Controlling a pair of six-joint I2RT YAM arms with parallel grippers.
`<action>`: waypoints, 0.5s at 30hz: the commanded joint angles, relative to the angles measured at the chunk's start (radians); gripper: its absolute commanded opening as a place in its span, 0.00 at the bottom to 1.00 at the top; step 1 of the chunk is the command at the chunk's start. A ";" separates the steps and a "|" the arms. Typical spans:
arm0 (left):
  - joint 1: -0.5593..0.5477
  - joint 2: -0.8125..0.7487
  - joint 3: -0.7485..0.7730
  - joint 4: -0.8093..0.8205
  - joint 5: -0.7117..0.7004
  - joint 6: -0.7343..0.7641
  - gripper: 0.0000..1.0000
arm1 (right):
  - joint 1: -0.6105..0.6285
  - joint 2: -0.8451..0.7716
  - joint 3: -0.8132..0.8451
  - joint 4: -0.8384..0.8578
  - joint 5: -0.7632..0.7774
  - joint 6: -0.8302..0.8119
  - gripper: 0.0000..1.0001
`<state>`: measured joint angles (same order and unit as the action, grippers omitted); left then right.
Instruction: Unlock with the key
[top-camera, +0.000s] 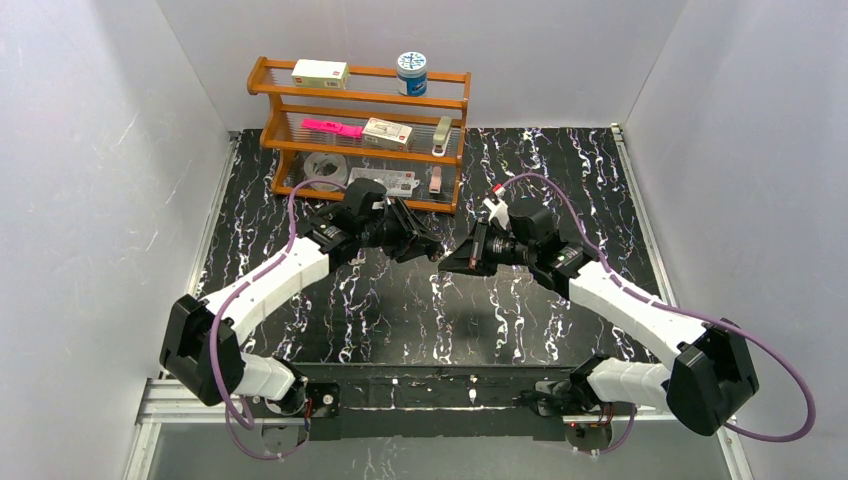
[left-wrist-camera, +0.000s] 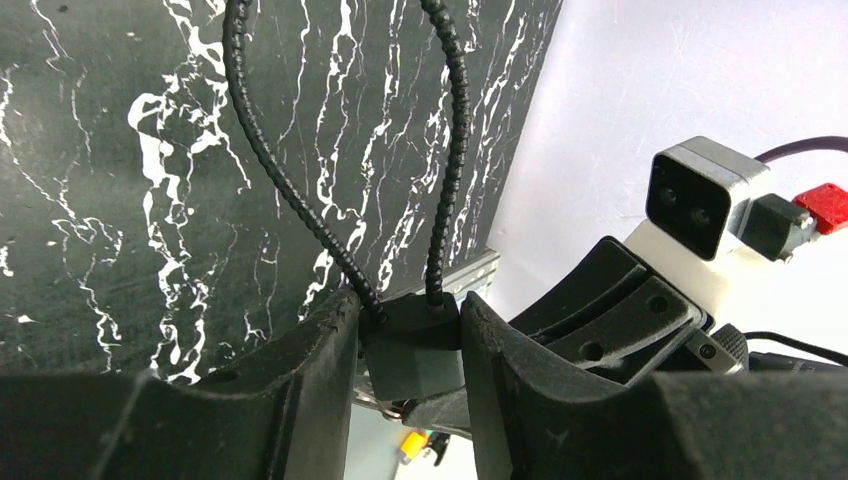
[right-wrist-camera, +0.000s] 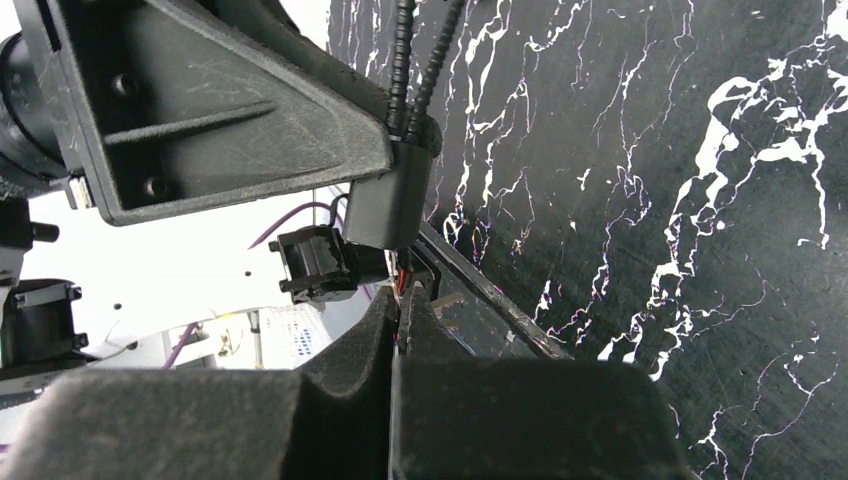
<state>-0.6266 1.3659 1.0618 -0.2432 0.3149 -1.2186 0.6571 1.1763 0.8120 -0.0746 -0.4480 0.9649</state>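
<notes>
A dark grey lock (left-wrist-camera: 410, 350) with a black ribbed cable loop (left-wrist-camera: 262, 170) is pinched between the fingers of my left gripper (left-wrist-camera: 410, 335), which is shut on its body. The top view shows both grippers meeting above the middle of the mat, left gripper (top-camera: 420, 245) facing right gripper (top-camera: 458, 260). My right gripper (right-wrist-camera: 402, 300) is shut on the key (right-wrist-camera: 398, 290), a thin metal sliver between its pads. The key's tip points up at the underside of the lock (right-wrist-camera: 385, 205). I cannot tell whether the key is in the keyhole.
A wooden rack (top-camera: 360, 100) stands at the back of the black marbled mat (top-camera: 420, 310), holding small boxes, a blue tin (top-camera: 411, 73) and a pink item (top-camera: 330, 126). White walls close in both sides.
</notes>
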 joint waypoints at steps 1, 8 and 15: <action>-0.004 -0.080 -0.009 0.036 -0.012 0.064 0.16 | 0.002 0.038 0.071 -0.057 0.072 0.045 0.01; -0.004 -0.096 -0.039 0.059 -0.026 0.096 0.14 | 0.001 0.065 0.135 -0.063 0.113 0.021 0.01; -0.004 -0.097 -0.044 0.062 -0.026 0.046 0.13 | 0.007 0.084 0.151 -0.064 0.131 -0.009 0.01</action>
<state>-0.6235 1.3258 1.0245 -0.1772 0.2413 -1.1461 0.6682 1.2465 0.9142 -0.1638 -0.3985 0.9836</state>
